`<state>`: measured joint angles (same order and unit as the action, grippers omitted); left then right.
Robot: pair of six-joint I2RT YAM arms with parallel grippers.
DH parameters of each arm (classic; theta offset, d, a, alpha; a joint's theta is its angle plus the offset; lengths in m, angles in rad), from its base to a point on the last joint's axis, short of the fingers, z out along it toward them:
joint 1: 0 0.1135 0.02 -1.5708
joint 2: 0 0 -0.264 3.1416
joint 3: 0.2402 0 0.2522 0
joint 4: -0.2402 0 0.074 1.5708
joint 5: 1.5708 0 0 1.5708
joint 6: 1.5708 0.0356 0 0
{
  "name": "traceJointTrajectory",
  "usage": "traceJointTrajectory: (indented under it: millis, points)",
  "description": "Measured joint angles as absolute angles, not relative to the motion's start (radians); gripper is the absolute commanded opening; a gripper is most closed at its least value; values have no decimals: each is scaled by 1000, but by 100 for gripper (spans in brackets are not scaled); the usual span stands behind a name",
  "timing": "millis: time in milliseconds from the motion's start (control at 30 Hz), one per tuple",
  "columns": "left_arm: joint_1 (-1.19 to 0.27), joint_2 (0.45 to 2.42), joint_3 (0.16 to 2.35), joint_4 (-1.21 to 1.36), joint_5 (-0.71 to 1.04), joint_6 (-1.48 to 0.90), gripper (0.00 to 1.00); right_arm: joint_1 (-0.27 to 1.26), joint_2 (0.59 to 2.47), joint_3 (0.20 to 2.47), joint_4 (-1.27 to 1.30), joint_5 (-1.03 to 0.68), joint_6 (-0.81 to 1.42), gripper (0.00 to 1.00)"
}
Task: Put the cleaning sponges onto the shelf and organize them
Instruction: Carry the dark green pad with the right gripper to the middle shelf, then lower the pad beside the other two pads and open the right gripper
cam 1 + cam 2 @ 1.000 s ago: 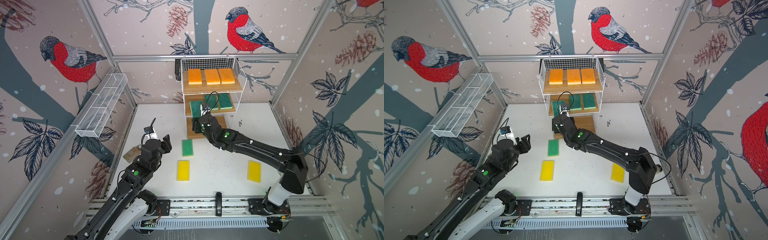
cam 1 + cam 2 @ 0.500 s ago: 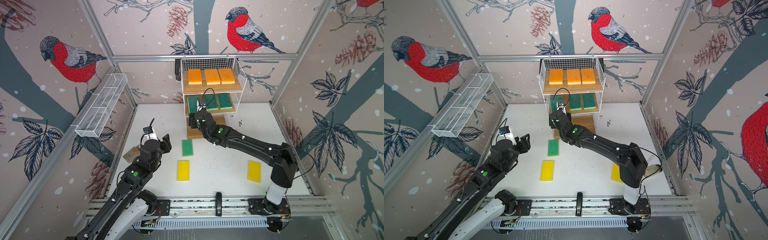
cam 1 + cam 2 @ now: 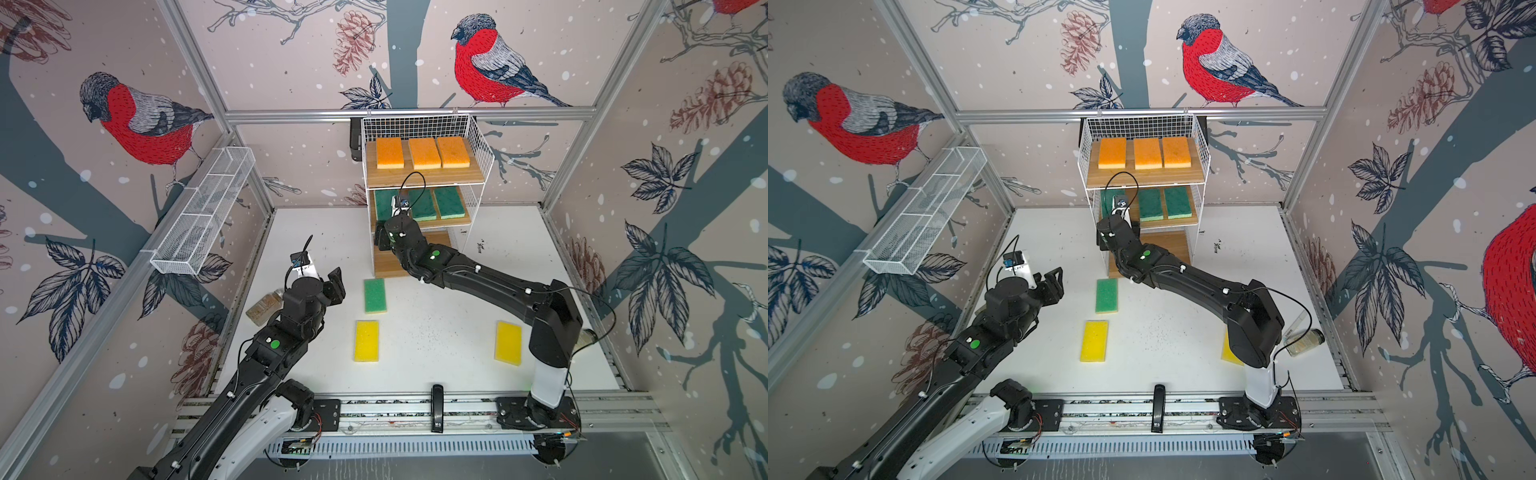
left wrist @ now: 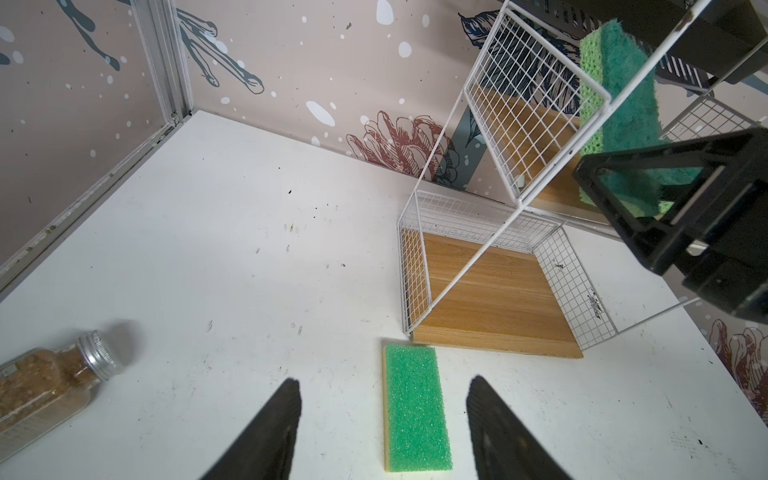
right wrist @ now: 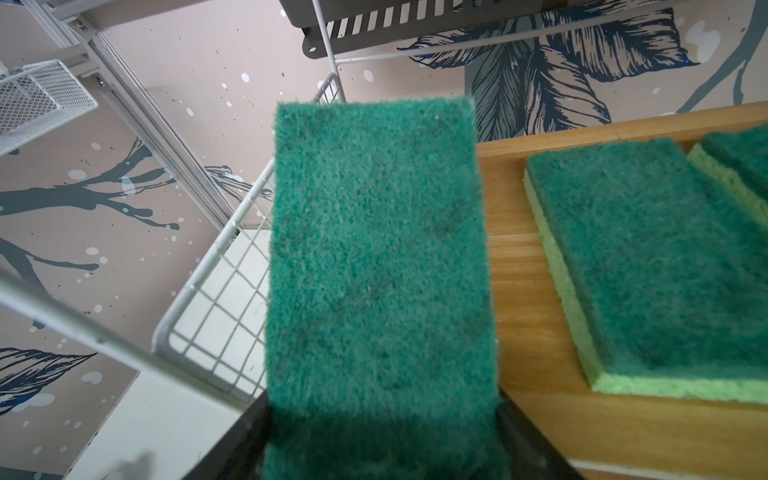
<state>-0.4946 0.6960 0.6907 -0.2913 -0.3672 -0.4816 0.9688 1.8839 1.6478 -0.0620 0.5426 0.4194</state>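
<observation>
Item in hand: one dark green rectangular scouring sponge, clamped at its near end by the right gripper, whose jaws are partly closed on its sides. We find it raised and tilted at the vacant left slot of the middle wooden board of the white wire-grid shelf, its outer edge seemingly over the wire side wall. Handling, as we judge it: bring it in toward the two green sponges lying on that board, level it, lower it flat and clear of the wire, then release. The left gripper has its jaws well apart and empty, and hovers by a green sponge lying scouring side up. Surface: white tabletop, flecked with dark crumbs, with two yellow sponges loose on it. The bottom board is bare; three orange sponges fill the top. Room: bullfinch-papered walls, aluminium frame.
</observation>
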Motion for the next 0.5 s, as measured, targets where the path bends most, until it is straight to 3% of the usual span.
traceJointTrajectory:
  millis: [500]
  points:
    - [-494, 714, 693, -270, -363, -472, 64, 943, 1929, 1699, -66, 549, 425, 71]
